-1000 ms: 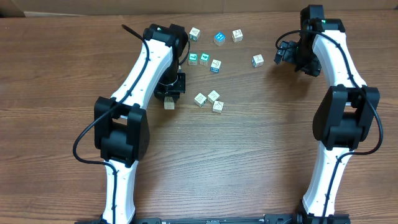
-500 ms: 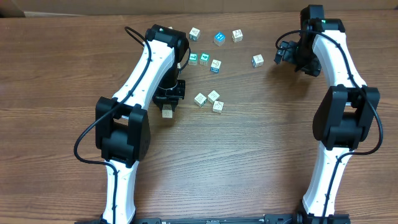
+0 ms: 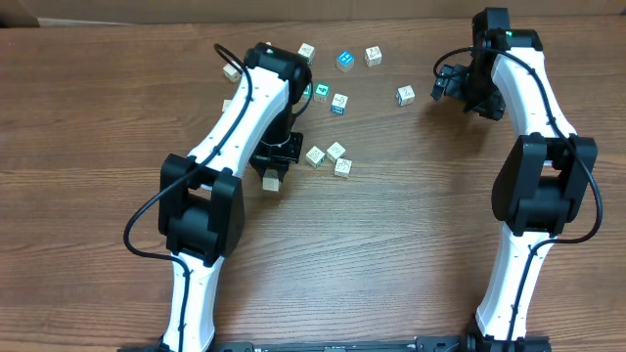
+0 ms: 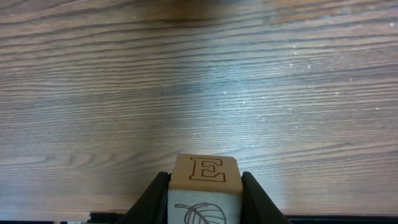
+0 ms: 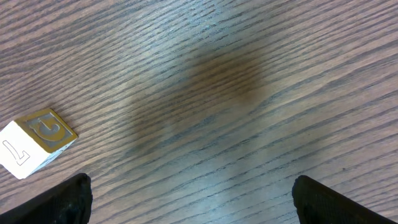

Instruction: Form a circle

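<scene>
Left claw pinches a cube, right claw is wide open

From above, we see the left claw pinching a tan cube at the wooden table. Just beside it sits a bunch of three letter cubes, close together but not a circle yet. More letter cubes lie scattered near the far edge, with one bright blue cube among them. The right claw hangs well apart from the bunch, near a lone cube. From the left wrist, we see two dark fingers squeezing the tan cube, which shows an E on top and a leaf on its front. From the right wrist, we see the right claw's fingers spread wide over the wood, and the lone cube lies off to the left, not touching them.
</scene>
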